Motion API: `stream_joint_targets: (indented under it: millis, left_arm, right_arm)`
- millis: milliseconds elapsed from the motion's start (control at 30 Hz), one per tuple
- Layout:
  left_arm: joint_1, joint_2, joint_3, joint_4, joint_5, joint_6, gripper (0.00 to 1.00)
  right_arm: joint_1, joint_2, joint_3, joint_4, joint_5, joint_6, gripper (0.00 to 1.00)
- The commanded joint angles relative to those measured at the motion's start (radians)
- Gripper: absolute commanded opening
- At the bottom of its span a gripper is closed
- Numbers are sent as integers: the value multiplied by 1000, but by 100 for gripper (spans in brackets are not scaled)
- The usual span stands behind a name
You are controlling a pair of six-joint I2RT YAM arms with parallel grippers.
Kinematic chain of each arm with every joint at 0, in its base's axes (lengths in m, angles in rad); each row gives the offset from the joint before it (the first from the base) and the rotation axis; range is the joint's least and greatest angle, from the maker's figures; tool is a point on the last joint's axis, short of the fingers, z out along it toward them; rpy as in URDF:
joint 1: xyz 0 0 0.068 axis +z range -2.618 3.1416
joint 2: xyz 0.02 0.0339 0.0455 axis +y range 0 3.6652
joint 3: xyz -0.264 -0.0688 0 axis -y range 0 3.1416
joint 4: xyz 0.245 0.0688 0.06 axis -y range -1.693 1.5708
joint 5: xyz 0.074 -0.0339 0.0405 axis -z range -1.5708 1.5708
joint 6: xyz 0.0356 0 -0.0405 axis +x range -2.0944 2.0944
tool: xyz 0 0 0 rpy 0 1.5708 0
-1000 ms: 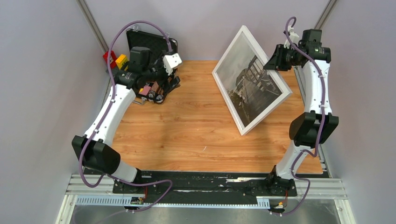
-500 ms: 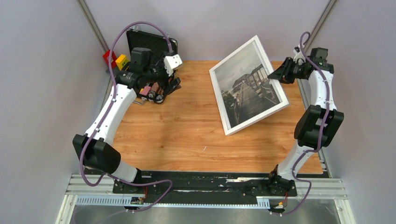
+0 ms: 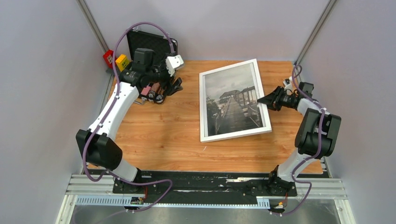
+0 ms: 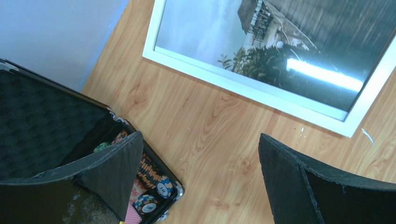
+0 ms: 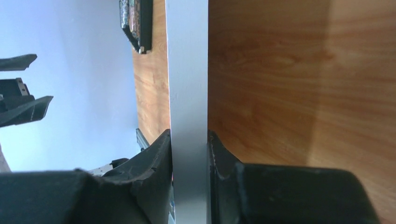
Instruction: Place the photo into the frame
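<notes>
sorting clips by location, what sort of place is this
Probably a lab robot test cell: a wooden table boxed in by plain grey walls, a left arm and right arm bolted to a metal rail.

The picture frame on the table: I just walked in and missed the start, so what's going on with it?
The right gripper is shut on the right edge of the frame, its fingers pinching the pale border. The photo of the pier already sits behind the pane, and the frame is tilted, its right edge still held up off the wooden table. The left gripper hangs open by the black case, touching nothing.
</notes>
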Motion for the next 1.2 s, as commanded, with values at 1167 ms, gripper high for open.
stream_joint_targets:
  millis: [1167]
  left_arm:
    - [6, 107, 43, -25, 51, -78, 100]
  right_arm:
    - [93, 14, -354, 375, 61, -8, 49]
